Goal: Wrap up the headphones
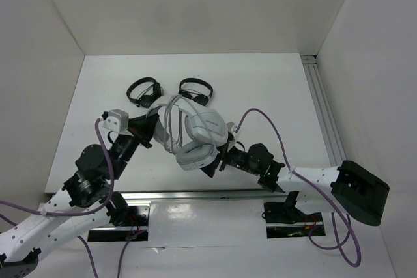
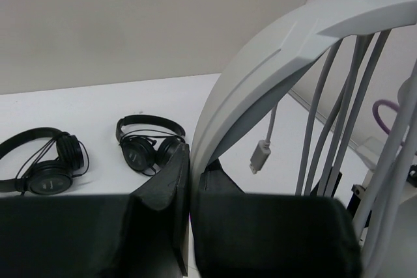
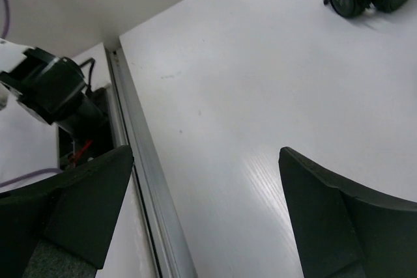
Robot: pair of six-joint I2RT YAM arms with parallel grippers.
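Your top view looks down from above and behind the arm bases onto the whole table (image 1: 273, 89). Your left wrist view sits close behind the left pincer (image 2: 192, 174), facing the far wall; it shares the two black headphones (image 2: 45, 164) with the top view. Your right wrist view looks down past the right pincer (image 3: 205, 167) at nearby table.

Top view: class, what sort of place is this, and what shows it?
Likely a robot lab test cell: a left arm and right arm bolted at the edge of a white table, plain white walls boxing it in, and white headphones as a practice object.
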